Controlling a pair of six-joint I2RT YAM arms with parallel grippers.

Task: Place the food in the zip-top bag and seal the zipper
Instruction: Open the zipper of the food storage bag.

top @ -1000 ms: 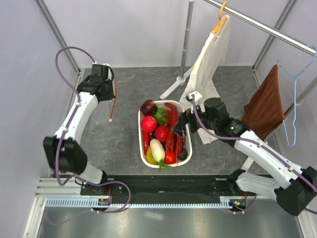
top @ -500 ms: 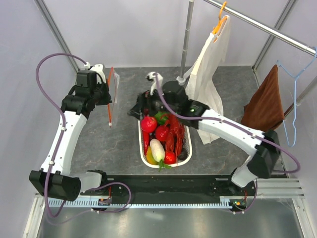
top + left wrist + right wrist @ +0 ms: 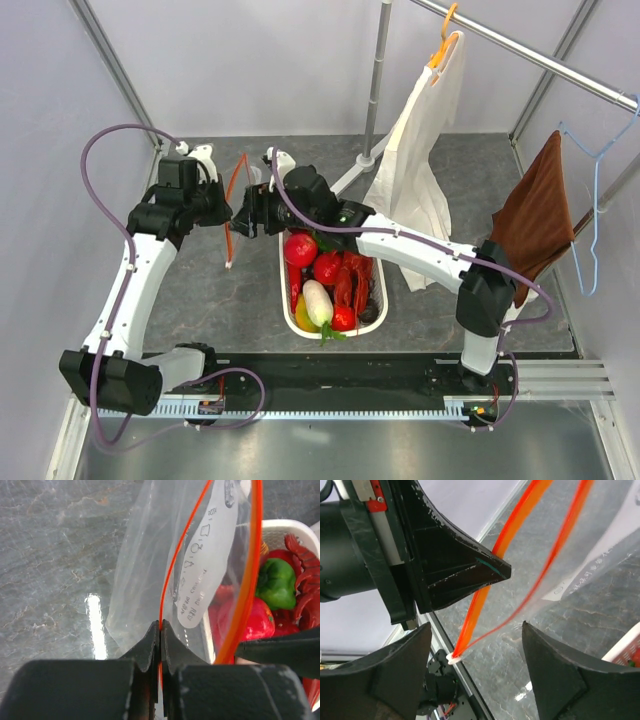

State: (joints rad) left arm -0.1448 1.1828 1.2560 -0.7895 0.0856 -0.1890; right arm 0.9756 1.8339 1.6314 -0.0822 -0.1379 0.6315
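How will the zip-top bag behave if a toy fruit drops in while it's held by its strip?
Likely floppy: the zip-top bag hangs crinkled from the left gripper, pinched only at its zipper. Probably very light, thin film: the table shows through it. With its mouth bowed open, it may sag or twist under added weight.

A robot test cell in a lab: plain white panel walls [image 3: 250,60] in metal framing close in behind and left of the left tool [image 3: 226,203]. Two robot arms [image 3: 135,280] are bolted to a rail [image 3: 340,372] at the grey counter [image 3: 220,300] edge nearest them. A clothes rack [image 3: 377,80] with hangers [image 3: 447,38] stands to the tool's right.
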